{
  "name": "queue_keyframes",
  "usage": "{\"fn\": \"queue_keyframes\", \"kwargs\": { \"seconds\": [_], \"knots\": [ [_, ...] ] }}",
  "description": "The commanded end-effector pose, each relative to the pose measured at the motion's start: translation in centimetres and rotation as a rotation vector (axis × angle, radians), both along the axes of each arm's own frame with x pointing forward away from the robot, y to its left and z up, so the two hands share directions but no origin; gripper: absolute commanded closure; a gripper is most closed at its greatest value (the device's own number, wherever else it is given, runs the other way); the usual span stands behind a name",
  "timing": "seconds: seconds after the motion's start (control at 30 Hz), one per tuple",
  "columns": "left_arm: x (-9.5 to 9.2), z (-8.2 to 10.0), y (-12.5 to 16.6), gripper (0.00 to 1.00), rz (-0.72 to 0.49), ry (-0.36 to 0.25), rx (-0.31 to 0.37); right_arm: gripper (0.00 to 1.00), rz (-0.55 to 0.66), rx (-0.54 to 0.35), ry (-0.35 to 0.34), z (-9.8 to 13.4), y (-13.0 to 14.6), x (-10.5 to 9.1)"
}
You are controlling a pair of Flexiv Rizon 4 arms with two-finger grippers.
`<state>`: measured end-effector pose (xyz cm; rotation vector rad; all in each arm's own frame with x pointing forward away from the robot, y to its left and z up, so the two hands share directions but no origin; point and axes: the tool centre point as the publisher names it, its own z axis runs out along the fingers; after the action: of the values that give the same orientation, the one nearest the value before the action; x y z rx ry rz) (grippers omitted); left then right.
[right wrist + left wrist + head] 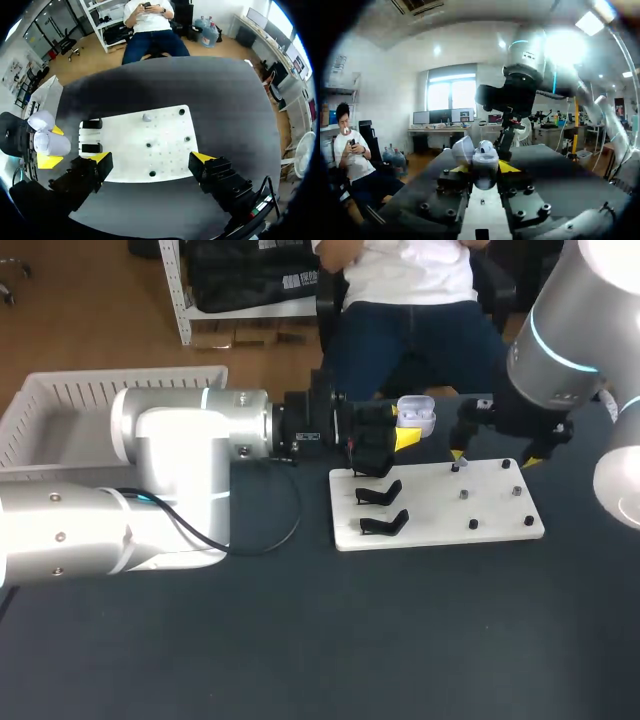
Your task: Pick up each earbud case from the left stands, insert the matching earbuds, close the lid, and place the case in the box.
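Earbud case (417, 416): white, lid open, held aloft in the upper middle of the head view.
Left pincer (404, 436): clamped on the case's lower body.
Right pincer (493, 458): spread wide and empty over the white board (500, 512).
Handling: probably light, hard and slick. Grip the body, not the hinged lid.

The left arm (170, 470) covers the box's (60, 405) near corner. The left tool (405, 435) hides part of the topmost stand (375, 472). What sits on the board's (430, 525) pegs (465, 494) is too small to make out. The right arm (560, 330) is cut off by the edge.
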<state>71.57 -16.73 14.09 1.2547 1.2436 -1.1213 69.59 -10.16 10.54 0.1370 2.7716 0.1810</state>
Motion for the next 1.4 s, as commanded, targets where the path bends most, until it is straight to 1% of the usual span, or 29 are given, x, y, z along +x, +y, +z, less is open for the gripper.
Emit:
{"fn": "queue_keyframes", "kwargs": {
  "seconds": [0.03,0.23,0.27,0.33,0.37,0.43,0.47,0.53,0.63,0.7,0.77,0.8,0.87,0.93,0.97,1.03,1.1,1.17,1.27,1.33,1.37,1.4],
  "knots": [
    [-0.2,-0.1,0.0,1.00,0.007,-0.004,-0.005,0.00,0.014,0.011,0.023,-1.8,0.0,1.4],
    [-0.2,-0.1,0.0,1.00,0.007,-0.004,-0.005,0.00,0.016,0.045,0.064,-3.8,-0.3,2.8],
    [-0.2,-0.1,0.0,1.00,0.007,-0.004,-0.005,0.00,0.013,0.034,0.072,-4.1,-0.4,3.1],
    [-0.2,-0.1,0.0,1.00,0.007,-0.004,-0.005,0.00,0.000,0.068,0.082,-4.6,-0.5,3.6],
    [-0.2,-0.1,0.0,1.00,0.007,-0.004,-0.005,0.00,0.001,0.055,0.086,-4.8,-0.5,3.8],
    [-0.2,-0.1,0.0,1.00,0.007,-0.004,-0.005,0.19,0.006,0.065,0.086,-5.0,-0.2,4.3],
    [-0.2,-0.1,0.0,1.00,0.007,-0.004,-0.005,0.21,0.007,0.064,0.087,-5.1,0.0,4.6],
    [-0.2,-0.1,0.0,1.00,0.007,-0.004,-0.005,0.21,0.012,0.066,0.091,-5.3,0.4,5.1],
    [-0.2,-0.1,0.0,1.00,0.007,-0.004,-0.005,0.29,0.009,0.071,0.099,-5.7,0.9,5.6],
    [-0.2,-0.1,0.0,1.00,0.007,-0.004,-0.005,0.39,0.002,0.080,0.103,-5.8,1.1,5.8],
    [-0.2,-0.1,0.0,1.00,0.007,-0.004,-0.005,0.38,-0.004,0.085,0.109,-6.1,1.4,5.9],
    [-0.2,-0.1,0.0,1.00,0.007,-0.004,-0.005,0.40,-0.007,0.089,0.113,-6.2,1.5,5.9],
    [-0.2,-0.1,0.0,1.00,0.007,-0.004,-0.005,0.37,-0.009,0.092,0.118,-6.2,1.9,5.9],
    [-0.2,-0.1,0.0,1.00,0.007,-0.004,-0.005,0.37,-0.026,0.093,0.120,-6.3,2.1,5.8],
    [-0.2,-0.1,0.0,1.00,0.007,-0.004,-0.005,0.36,-0.035,0.090,0.123,-6.4,2.1,5.8],
    [-0.2,-0.1,0.0,1.00,0.007,-0.004,-0.005,0.27,-0.044,0.100,0.126,-6.6,2.2,5.9],
    [-0.2,-0.1,0.0,1.00,0.007,-0.004,-0.005,0.25,-0.056,0.105,0.131,-6.7,2.3,6.0],
    [-0.2,-0.1,0.0,1.00,0.007,-0.004,-0.005,0.28,-0.072,0.114,0.138,-6.8,2.4,6.1],
    [-0.2,-0.1,0.0,1.00,0.007,-0.004,-0.005,0.36,-0.104,0.118,0.145,-7.1,2.4,6.3],
    [-0.2,-0.1,0.0,1.00,0.007,-0.004,-0.005,0.37,-0.116,0.121,0.147,-7.2,2.3,6.4],
    [-0.2,-0.1,0.0,1.00,0.007,-0.004,-0.005,0.42,-0.126,0.124,0.145,-7.2,2.3,6.4],
    [-0.2,-0.1,0.0,1.00,0.007,-0.004,-0.005,0.48,-0.133,0.122,0.145,-7.2,2.3,6.5]
  ]
}}
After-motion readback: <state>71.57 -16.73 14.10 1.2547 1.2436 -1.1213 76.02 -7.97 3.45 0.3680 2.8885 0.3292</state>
